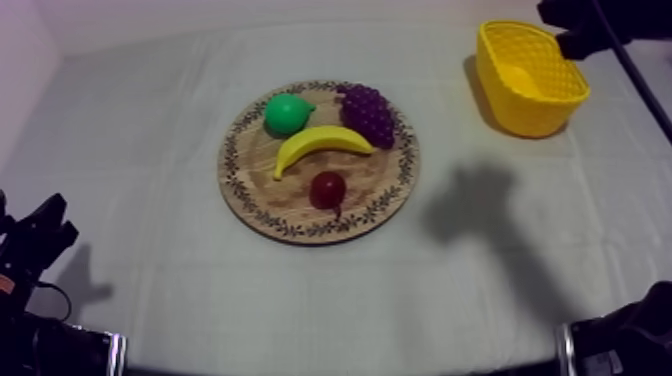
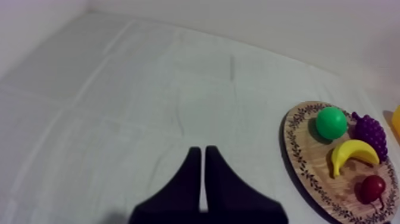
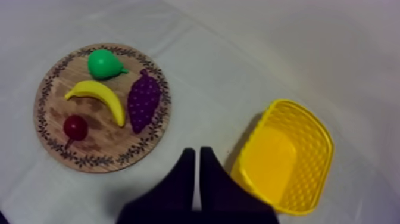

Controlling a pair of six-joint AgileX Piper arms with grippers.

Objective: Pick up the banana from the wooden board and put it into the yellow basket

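Here the banana (image 1: 322,145) lies on the board (image 1: 262,195), curved and close to the board's middle, touched by neither gripper. The pear (image 1: 287,113) sits just beside its one end, and the grapes (image 1: 366,113) lie just beside its other end, toward the basket's side. The small red fruit (image 1: 327,189) rests on the near side of the banana, a little apart from it. All four fruits are within the patterned rim.

The basket (image 1: 535,115) stands on the cloth (image 1: 150,120) at the far right of the table, well apart from the board.

The right gripper (image 3: 193,150) is closed on nothing, its two black fingers lying together as a narrow wedge. It hangs above the cloth between board and basket, nearer the basket's rim. In the top view the right arm comes in at the upper right, over the basket's far side.

The left gripper (image 2: 199,150) is likewise closed with nothing between its fingers. It sits low at the table's left, over bare cloth, with the board off to its right.
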